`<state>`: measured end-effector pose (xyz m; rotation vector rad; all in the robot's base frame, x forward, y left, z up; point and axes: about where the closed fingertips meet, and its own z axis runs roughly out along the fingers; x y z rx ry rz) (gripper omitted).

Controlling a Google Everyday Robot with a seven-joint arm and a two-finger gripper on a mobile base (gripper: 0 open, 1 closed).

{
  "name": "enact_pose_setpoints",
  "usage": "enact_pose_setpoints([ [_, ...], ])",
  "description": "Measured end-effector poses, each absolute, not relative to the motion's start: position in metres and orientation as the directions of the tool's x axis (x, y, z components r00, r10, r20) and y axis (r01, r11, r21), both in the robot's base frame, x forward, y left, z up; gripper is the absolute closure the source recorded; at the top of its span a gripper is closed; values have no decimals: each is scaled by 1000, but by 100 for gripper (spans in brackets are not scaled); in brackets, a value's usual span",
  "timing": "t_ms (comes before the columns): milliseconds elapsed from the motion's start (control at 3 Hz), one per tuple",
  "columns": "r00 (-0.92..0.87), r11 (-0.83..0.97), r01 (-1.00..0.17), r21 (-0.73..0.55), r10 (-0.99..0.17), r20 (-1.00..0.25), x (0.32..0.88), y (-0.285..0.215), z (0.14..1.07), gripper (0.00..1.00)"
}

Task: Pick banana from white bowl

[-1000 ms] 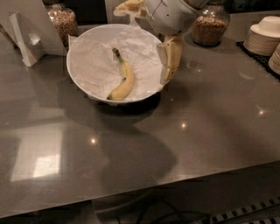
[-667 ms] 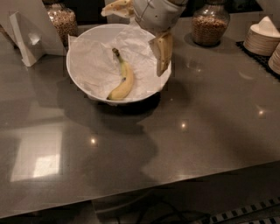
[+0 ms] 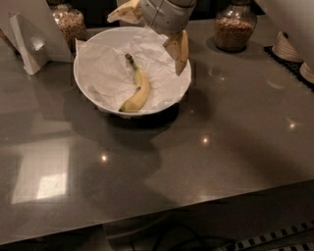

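Note:
A small yellow banana (image 3: 137,88) with a dark stem tip lies in the middle of the wide white bowl (image 3: 78,84), on crinkled white paper, stem pointing to the far side. My gripper (image 3: 151,30) hangs above the bowl's far right part, up and to the right of the banana and apart from it. Its two cream-yellow fingers are spread wide: one finger (image 3: 123,12) is over the bowl's far rim, the other finger (image 3: 179,49) is over the right inner side. Nothing is between them.
The bowl stands on a dark glossy table (image 3: 221,147). Two glass jars of brown food stand at the back, left (image 3: 68,24) and right (image 3: 234,27). A white stand (image 3: 29,41) is at far left. Stacked small white bowls (image 3: 289,46) sit at the right edge.
My gripper has moved to the left and farther over the bowl, from its right rim to above its far right part. The banana has not moved.

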<state>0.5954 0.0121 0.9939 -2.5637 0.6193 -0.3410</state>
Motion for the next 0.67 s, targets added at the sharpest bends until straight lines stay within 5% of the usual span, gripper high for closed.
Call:
enact_pose_setpoints([
  [667,888,-818,-257,-514,-410,208,616,12,986,0],
])
